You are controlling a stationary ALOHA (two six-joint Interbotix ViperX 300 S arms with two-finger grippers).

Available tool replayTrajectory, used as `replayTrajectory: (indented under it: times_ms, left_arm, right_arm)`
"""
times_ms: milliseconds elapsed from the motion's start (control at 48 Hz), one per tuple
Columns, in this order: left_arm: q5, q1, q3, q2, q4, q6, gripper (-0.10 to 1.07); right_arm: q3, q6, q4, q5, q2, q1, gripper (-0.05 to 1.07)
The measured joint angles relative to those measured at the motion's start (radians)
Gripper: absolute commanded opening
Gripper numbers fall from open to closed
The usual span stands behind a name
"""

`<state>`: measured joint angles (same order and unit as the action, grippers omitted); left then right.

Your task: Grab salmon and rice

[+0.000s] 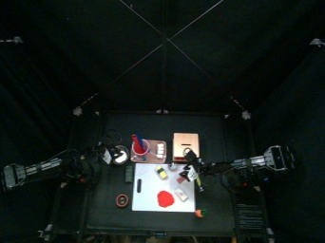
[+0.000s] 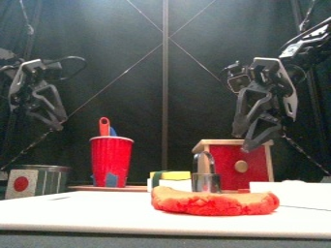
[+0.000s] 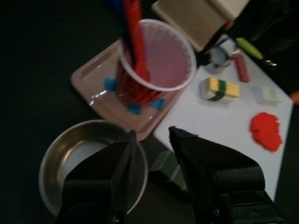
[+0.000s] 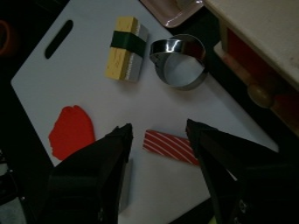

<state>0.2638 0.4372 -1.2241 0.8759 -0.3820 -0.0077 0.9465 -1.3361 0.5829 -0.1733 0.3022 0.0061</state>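
Note:
The salmon (image 4: 172, 146), a red-and-white striped slice, lies on the white cutting board (image 4: 70, 74). My right gripper (image 4: 156, 131) hovers open above it, one jaw on each side, hanging well above the table in the front view (image 2: 258, 121). My left gripper (image 3: 152, 144) is open over the rim of a metal bowl (image 3: 82, 162) at the table's left. The bowl's inside looks pale (image 1: 120, 158); I cannot tell whether that is the rice. Nothing is held.
On the board lie a flat red-orange blob (image 4: 73, 131), a yellow block with a green band (image 4: 125, 48) and a metal ring (image 4: 179, 61). A red cup (image 3: 152, 57) with utensils stands on a pink tray (image 3: 100, 83). A red box (image 2: 239, 163) stands behind.

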Motion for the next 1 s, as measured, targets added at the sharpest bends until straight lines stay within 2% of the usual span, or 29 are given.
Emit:
replayTrajectory:
  times_ms: [208, 438, 667, 1000]
  left_arm:
    - [-0.127, -0.201, 0.0, -0.017, -0.011, 0.002, 0.76]
    - [-0.235, -0.347, 0.0, -0.095, -0.012, 0.003, 0.76]
    - [-0.305, -0.41, 0.02, -0.219, -0.008, 0.005, 0.76]
    - [-0.339, -0.469, 0.067, -0.311, -0.009, 0.005, 0.76]
  right_arm:
    - [-0.006, 0.0, 0.014, 0.0, 0.0, -0.002, 0.87]
    - [-0.032, -0.002, 0.028, 0.009, -0.028, 0.003, 0.87]
    - [-0.071, -0.002, 0.035, 0.018, -0.095, 0.025, 0.87]
    - [-0.075, 0.0, 0.049, -0.005, -0.097, 0.064, 0.87]
